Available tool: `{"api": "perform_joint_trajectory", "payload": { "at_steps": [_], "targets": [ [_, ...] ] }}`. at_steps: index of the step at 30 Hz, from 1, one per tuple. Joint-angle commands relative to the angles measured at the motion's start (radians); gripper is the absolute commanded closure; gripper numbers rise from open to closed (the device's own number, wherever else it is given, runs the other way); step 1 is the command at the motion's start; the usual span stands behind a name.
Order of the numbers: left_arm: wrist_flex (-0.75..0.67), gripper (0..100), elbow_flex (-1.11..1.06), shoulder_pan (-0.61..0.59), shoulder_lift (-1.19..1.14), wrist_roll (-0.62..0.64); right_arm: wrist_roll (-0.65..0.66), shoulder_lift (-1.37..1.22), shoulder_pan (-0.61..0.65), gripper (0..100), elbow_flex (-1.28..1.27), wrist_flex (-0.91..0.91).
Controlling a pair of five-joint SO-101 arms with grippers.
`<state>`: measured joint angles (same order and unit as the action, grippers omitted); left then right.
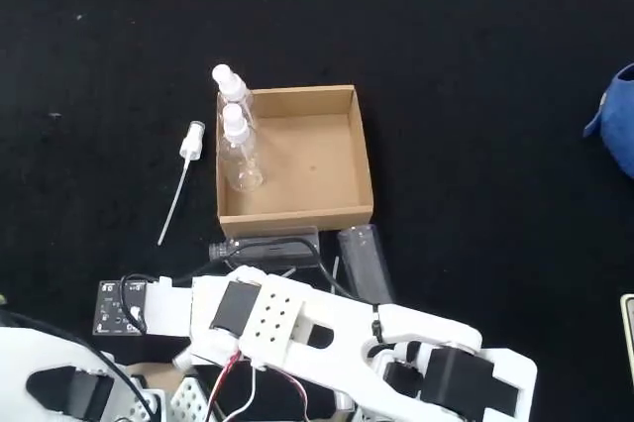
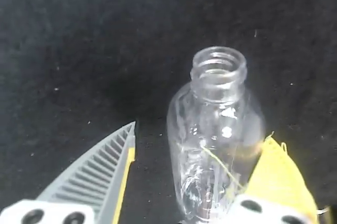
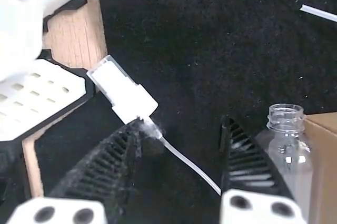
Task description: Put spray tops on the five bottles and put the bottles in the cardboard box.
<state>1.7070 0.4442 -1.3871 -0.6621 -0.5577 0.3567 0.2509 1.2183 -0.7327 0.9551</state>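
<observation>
A clear bottle (image 2: 216,124) with a bare threaded neck lies between the fingers of my left gripper (image 2: 201,133). It rests against the yellow finger (image 2: 274,174), and a gap separates it from the grey one, so the gripper is open. My right gripper (image 3: 180,129) is open too, with a white spray top (image 3: 124,95) and its thin tube by one black fingertip. Another capless bottle (image 3: 287,129) lies beside the other finger, next to the cardboard box (image 3: 322,150). Two capped bottles (image 1: 238,140) stand along the left wall of the box (image 1: 342,145). A capless bottle (image 1: 362,259) lies just in front of the box.
A loose spray top (image 1: 190,142) with a long tube lies on the black table left of the box. White arm bodies (image 1: 327,338) crowd the near edge, with a small circuit board (image 1: 119,308) at the left. A blue object (image 1: 619,130) sits at the right edge.
</observation>
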Motion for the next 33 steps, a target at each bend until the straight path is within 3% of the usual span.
{"api": "perform_joint_trajectory", "payload": {
  "at_steps": [1,5,9,16,22,33],
  "targets": [
    [0.005,79,0.038,0.03,0.017,0.009,0.009,0.013,-0.017,78.3,0.053,0.003],
    [-0.009,97,-0.022,0.042,0.026,0.005,0.009,0.013,-0.017,78.3,0.053,0.003],
    [-0.031,97,-0.012,0.041,0.031,0.003,0.009,0.013,-0.017,78.3,0.053,0.003],
    [-0.006,97,0.24,-0.012,0.02,0.0,-0.002,0.013,-0.014,78.4,0.061,0.009],
    [-0.008,97,0.414,-0.117,0.017,0.009,-0.015,0.061,0.061,78.6,0.022,0.009],
    [0.032,97,0.409,-0.113,0.017,0.009,0.023,0.065,0.046,76.6,-0.028,0.003]
  ]
}}
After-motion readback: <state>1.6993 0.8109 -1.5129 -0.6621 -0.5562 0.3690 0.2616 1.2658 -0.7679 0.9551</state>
